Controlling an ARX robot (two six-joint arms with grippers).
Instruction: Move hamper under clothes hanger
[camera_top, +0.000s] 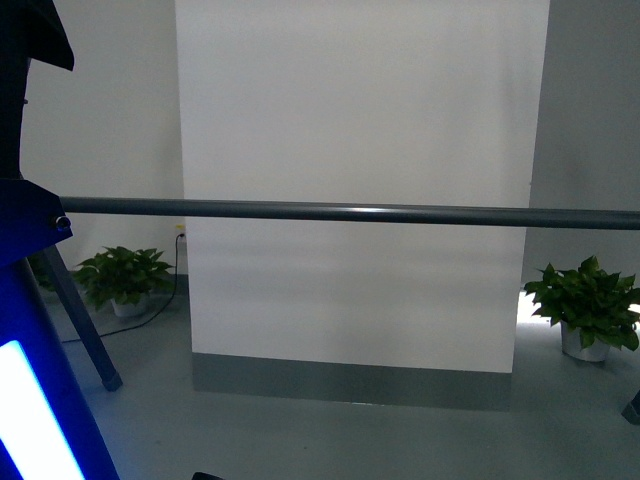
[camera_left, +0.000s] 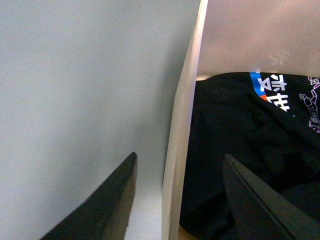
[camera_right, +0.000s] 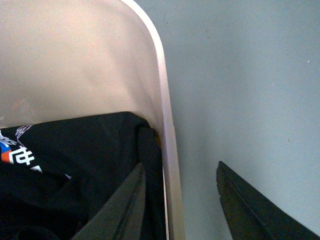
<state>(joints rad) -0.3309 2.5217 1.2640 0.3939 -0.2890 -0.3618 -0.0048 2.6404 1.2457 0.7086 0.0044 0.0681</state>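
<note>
The beige hamper's rim (camera_left: 181, 130) runs between my left gripper's (camera_left: 180, 165) open fingers, one finger outside over the floor, one inside. A black T-shirt (camera_left: 240, 145) with blue and white print lies in the hamper. My right gripper (camera_right: 180, 172) is also open and straddles the hamper's rim (camera_right: 167, 140) near a rounded corner, one finger over the black T-shirt (camera_right: 75, 150), one outside. In the front view the clothes hanger's grey horizontal bar (camera_top: 350, 212) crosses the whole picture, with an angled leg (camera_top: 80, 320) at the left. The hamper is out of view there.
A white panel (camera_top: 360, 180) with a grey base stands behind the bar. Potted plants sit on the floor at the left (camera_top: 125, 280) and right (camera_top: 590, 305). A blue-lit robot part (camera_top: 30, 400) fills the lower left. The floor (camera_right: 250, 75) is grey.
</note>
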